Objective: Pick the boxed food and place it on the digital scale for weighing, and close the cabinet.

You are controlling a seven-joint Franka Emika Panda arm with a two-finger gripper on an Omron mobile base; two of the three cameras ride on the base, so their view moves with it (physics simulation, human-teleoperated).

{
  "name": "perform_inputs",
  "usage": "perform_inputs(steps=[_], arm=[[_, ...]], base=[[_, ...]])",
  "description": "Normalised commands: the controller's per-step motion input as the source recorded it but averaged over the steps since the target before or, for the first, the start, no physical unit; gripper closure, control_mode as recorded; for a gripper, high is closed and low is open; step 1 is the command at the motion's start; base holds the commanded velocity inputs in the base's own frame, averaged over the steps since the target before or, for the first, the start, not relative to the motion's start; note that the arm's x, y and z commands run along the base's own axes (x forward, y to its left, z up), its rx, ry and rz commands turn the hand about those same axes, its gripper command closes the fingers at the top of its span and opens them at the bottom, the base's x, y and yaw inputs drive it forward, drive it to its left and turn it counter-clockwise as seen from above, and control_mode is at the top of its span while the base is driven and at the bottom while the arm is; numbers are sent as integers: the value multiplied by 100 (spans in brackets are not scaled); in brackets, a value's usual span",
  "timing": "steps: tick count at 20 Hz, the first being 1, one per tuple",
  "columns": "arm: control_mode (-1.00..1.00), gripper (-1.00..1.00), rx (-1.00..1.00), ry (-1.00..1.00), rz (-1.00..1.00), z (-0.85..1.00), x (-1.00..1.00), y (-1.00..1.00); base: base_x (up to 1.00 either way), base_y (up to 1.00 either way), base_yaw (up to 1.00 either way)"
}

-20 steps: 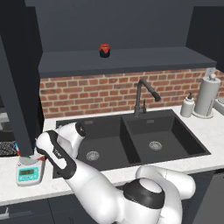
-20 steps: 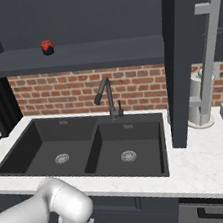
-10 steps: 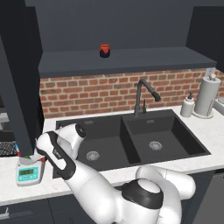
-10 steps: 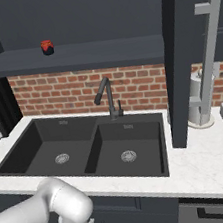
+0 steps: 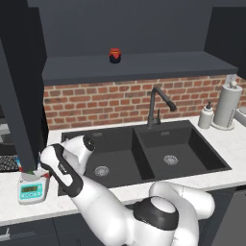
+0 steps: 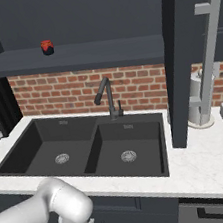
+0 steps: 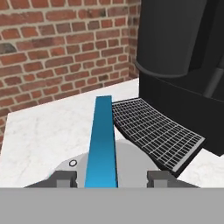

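Left base view:
- scale: you find the digital scale (image 5: 33, 190) at the lower left of the frame, on the white marble worktop (image 5: 14, 209); a squarish light-grey body with a teal front and a small display.
- arm: the white arm bends down to that corner, its wrist just above the scale. You cannot make out the box here.
- cabinet: the dark cabinet door (image 5: 19, 81) stands open, edge-on, at the left.
- shelf: a red-lidded jar (image 5: 115, 55) sits at the upper centre.

Right base view:
- cabinet: its door (image 6: 179, 58) with a long silver bar handle (image 6: 210, 58) fills the upper right, swung out.
- sink: a matte black double sink (image 6: 83, 148) sits under the brick wall.

Hand view:
- box: the boxed food (image 7: 101, 144) stands on edge on the scale's smooth grey plate, bottom centre, a thin flat blue slab whose long axis runs straight away from you.
- end effector: the end effector (image 7: 110, 179) straddles the box, tips spread clear of both faces, so you judge it released.
- beside: a black grille tray (image 7: 157, 131) at right.
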Motion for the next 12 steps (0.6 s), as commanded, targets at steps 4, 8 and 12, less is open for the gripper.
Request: perform_inputs(steps=[4, 8, 12], arm=[[-100, -100, 0, -5, 0, 0, -10, 0], [-100, -100, 0, -2, 0, 0, -3, 0], [-100, -100, 0, -1, 0, 3, -10, 0]], base=[[0, 0, 0], [0, 0, 0], [0, 0, 0]])
